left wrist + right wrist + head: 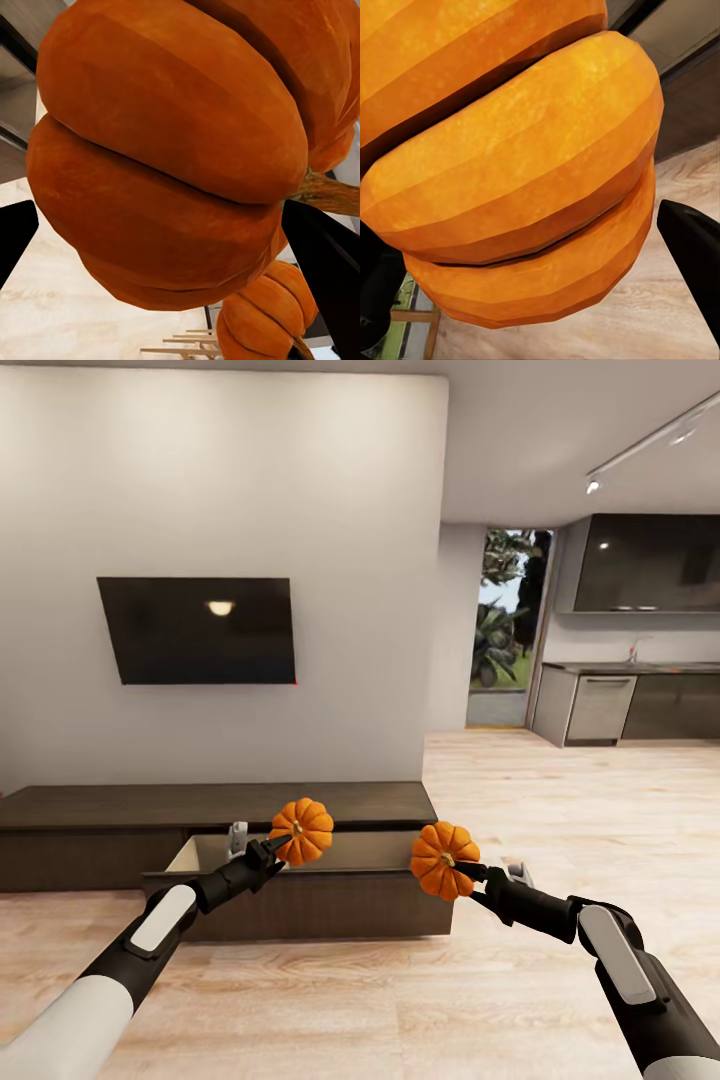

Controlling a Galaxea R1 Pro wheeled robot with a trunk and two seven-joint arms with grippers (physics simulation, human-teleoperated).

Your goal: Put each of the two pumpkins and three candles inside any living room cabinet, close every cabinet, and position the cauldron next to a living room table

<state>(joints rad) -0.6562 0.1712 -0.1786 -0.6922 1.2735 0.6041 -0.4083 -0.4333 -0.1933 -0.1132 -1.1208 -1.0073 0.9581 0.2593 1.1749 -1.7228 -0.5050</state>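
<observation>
Ribbed orange pumpkin (302, 830), pinched by the left gripper (278, 847), hangs above the pulled-out drawer (300, 888) of the long dark brown wooden cabinet (90, 806). Second ribbed orange pumpkin (445, 859), pinched by the right gripper (468, 872), hangs beside the drawer's right end. Black TV screen (198, 630) above the cabinet.

The two pumpkins (303, 830) (444, 859) look matt and faintly mottled, with smooth ribs, the cabinet (215, 807) is dark, dull-grained wood, the floor (560, 800) is pale plank wood with a soft sheen, and the TV screen (198, 629) is glossy black — the wall (230, 480) flat, matt white.
</observation>
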